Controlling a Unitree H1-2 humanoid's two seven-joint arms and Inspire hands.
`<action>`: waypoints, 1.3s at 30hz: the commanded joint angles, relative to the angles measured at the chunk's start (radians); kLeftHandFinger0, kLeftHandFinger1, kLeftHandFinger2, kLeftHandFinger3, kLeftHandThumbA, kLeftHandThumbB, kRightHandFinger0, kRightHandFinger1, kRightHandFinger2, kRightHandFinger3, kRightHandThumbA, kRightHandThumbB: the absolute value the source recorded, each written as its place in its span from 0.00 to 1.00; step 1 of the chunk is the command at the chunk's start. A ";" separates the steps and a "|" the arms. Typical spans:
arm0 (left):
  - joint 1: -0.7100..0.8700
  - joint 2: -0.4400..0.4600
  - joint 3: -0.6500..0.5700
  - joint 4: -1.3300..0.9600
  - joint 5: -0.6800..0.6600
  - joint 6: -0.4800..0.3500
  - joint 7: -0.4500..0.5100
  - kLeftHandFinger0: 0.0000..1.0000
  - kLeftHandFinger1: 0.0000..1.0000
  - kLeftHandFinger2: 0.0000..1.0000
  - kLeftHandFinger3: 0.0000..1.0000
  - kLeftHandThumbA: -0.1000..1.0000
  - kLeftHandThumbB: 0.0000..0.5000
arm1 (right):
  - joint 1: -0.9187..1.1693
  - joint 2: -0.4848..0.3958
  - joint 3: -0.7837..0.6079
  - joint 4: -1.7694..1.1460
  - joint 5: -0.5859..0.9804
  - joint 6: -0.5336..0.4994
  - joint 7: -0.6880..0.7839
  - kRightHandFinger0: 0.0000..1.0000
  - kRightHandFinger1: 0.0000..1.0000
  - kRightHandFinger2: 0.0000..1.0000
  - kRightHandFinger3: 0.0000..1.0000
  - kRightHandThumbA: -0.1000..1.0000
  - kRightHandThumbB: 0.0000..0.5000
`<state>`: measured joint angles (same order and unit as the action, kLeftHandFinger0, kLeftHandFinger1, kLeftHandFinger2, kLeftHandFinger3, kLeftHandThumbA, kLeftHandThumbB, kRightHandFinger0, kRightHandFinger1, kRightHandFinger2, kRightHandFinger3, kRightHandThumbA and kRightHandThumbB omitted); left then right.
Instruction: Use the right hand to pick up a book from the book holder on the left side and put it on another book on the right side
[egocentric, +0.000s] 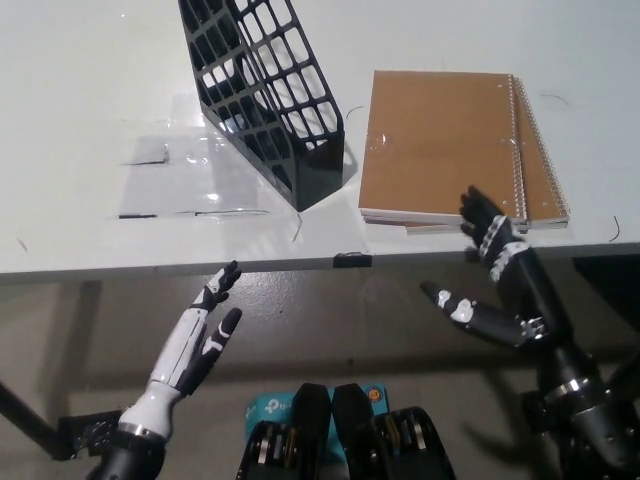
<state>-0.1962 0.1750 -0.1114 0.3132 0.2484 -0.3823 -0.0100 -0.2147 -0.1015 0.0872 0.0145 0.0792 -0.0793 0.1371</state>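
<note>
White table (80, 120) fills the upper part of my view, with grey floor below its front edge. On it, towards my left, stands the black lattice book holder (265, 95), tilted, and as far as I can see nothing is in it. Just beside it on my right lie the brown spiral-bound notebooks (440, 145), one stacked flat on another, the lower one showing along the right and front edges. So I judge the placing done; what is left is only to bring my arms to rest. My black right hand (495, 280) hangs off the table's front edge, fingers spread, holding nothing. My white left hand (195, 340) rests low, fingers apart too.
</note>
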 joint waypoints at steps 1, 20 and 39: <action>0.022 0.014 0.004 -0.033 -0.028 -0.006 -0.019 1.00 1.00 1.00 1.00 1.00 0.41 | 0.010 -0.002 0.016 0.062 -0.073 -0.128 -0.010 1.00 1.00 1.00 1.00 0.75 0.28; 0.096 0.020 -0.014 -0.055 -0.009 0.009 -0.049 1.00 1.00 1.00 1.00 0.98 0.43 | 0.086 -0.016 0.072 0.191 -0.208 -0.202 -0.019 1.00 1.00 1.00 1.00 0.70 0.39; 0.132 -0.033 0.015 -0.031 -0.027 -0.031 -0.006 0.98 1.00 1.00 1.00 0.92 0.44 | 0.085 -0.050 0.089 0.163 -0.202 -0.170 0.025 1.00 1.00 1.00 1.00 0.70 0.39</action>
<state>-0.0657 0.1515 -0.1084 0.2901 0.2437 -0.3725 -0.0434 -0.1150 -0.1389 0.1668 0.2115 -0.1128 -0.2250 0.1426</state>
